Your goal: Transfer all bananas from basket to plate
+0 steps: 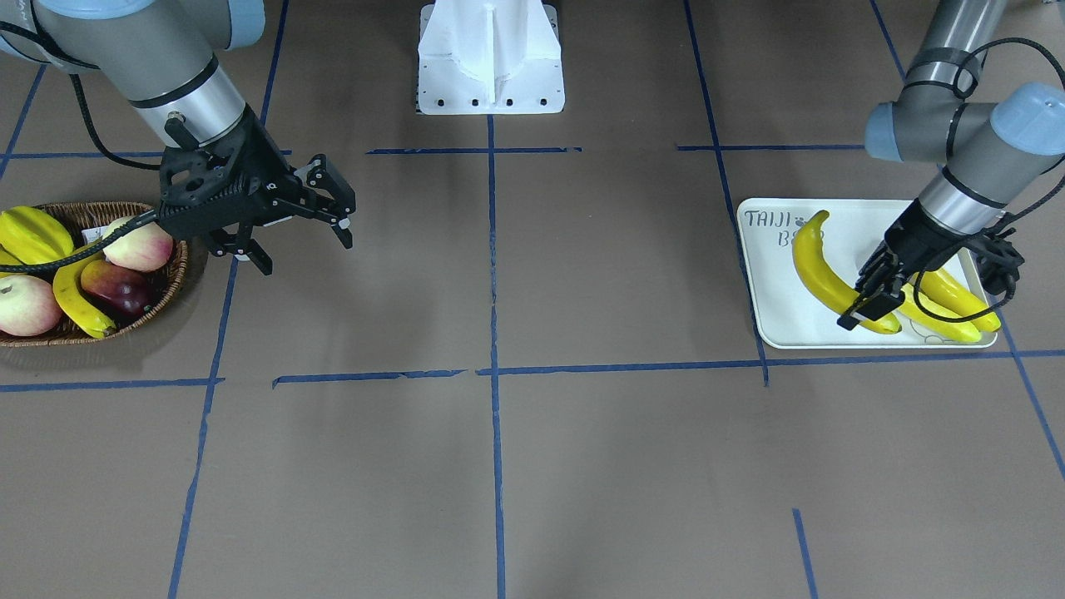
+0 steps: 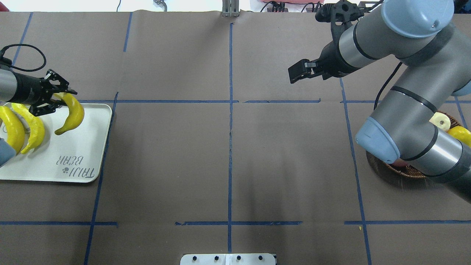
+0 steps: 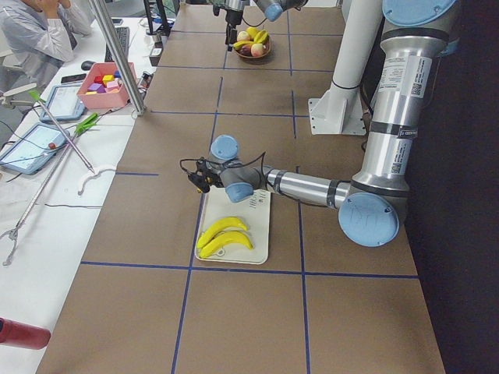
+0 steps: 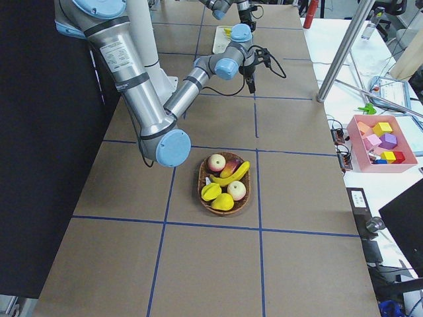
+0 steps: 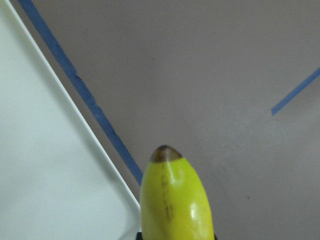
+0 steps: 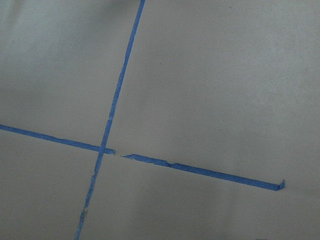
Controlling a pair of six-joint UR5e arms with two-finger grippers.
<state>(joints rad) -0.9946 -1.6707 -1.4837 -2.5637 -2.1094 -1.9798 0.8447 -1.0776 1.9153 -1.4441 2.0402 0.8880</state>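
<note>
The white plate (image 1: 782, 308) holds two bananas (image 1: 957, 299) lying side by side. My left gripper (image 1: 872, 301) is shut on one end of a third banana (image 1: 819, 266), low over the plate; the left wrist view shows that banana's tip (image 5: 175, 200) over the plate's corner. The wicker basket (image 1: 170, 283) holds one more banana (image 1: 79, 299) among other fruit. My right gripper (image 1: 304, 249) hangs open with nothing in it, just beside the basket toward the table's middle. In the overhead view my right arm hides most of the basket (image 2: 408, 173).
A yellow starfruit (image 1: 33, 233), two pink-white peaches (image 1: 141, 245) and a dark red fruit (image 1: 116, 287) share the basket. The white robot base (image 1: 491, 58) stands at the table's far middle. Blue tape lines cross the brown table. A person (image 3: 31, 31) sits at a side bench.
</note>
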